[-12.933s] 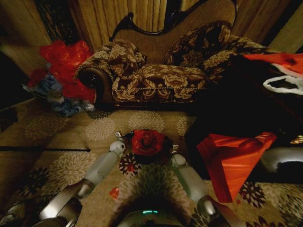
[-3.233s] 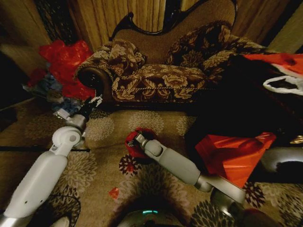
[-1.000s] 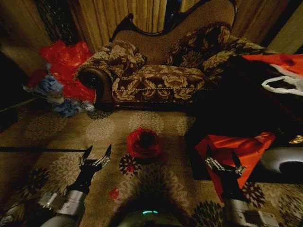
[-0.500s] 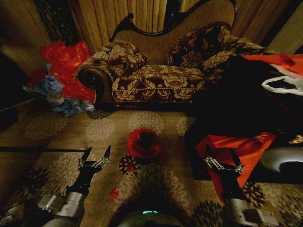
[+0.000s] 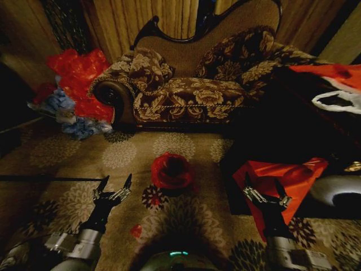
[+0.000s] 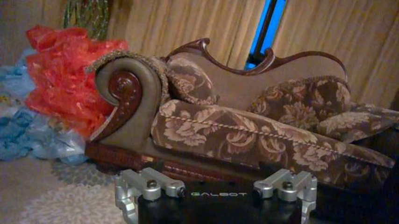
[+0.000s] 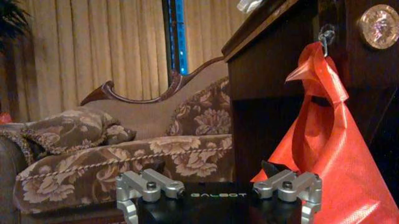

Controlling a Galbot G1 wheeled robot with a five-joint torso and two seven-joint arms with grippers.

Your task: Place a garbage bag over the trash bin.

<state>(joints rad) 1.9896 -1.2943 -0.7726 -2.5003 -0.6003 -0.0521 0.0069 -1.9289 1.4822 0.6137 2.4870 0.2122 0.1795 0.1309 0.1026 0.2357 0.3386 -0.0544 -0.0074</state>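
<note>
The garbage bag (image 5: pixel 172 170), glossy wrinkled red film, sits bunched on the patterned carpet in the middle of the head view. It covers the trash bin, which is hidden beneath it. My left gripper (image 5: pixel 117 178) is open, raised and to the left of the bag, well apart from it. To the bag's right, my right gripper (image 5: pixel 262 180) is open too, in front of the red angular sack. Neither gripper holds anything.
A brown floral sofa (image 5: pixel 192 84) stands behind the bag. A mound of red and blue plastic (image 5: pixel 76 84) lies at the sofa's left end. A dark cabinet (image 5: pixel 293 130) with a red sack (image 5: pixel 282 189) hanging on it stands right. Open carpet (image 5: pixel 121 152) surrounds the bag.
Both arms have pulled back from the red bag, where they were working seconds ago, and are now raised near me. Nothing has moved over the last second.
</note>
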